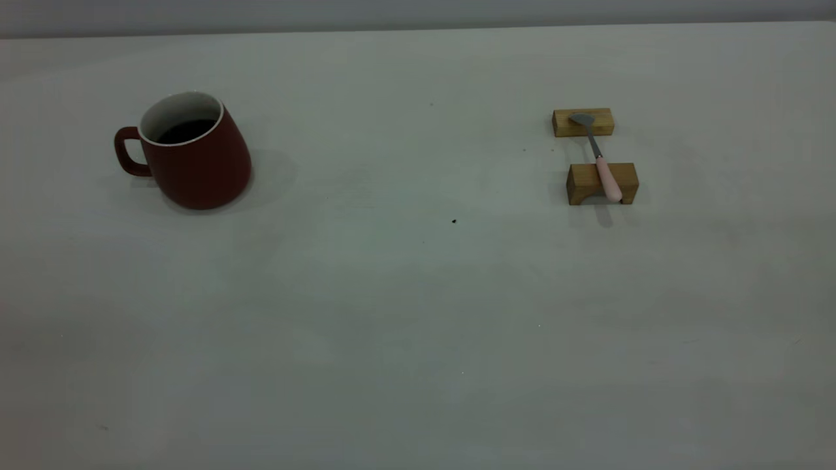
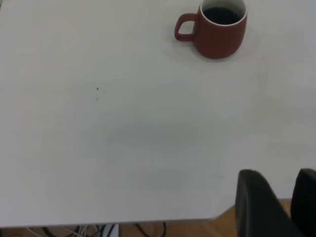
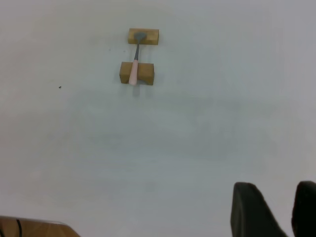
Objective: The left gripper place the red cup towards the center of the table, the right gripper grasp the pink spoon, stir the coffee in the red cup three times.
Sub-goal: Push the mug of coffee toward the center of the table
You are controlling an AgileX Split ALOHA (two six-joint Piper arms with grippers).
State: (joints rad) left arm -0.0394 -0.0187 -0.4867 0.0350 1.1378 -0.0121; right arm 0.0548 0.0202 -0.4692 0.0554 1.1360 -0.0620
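The red cup stands upright at the table's far left, handle pointing outward, with dark coffee inside. In the left wrist view the red cup is far from my left gripper, which hangs over the table's near edge with its fingers apart and nothing between them. The pink spoon lies across two tan wooden blocks at the right. My right gripper is well short of the pink spoon, fingers apart and empty. Neither gripper shows in the exterior view.
The two wooden blocks carry the spoon's bowl and handle. A small dark speck marks the table's middle. Wooden floor and cables show past the table's edge in the left wrist view.
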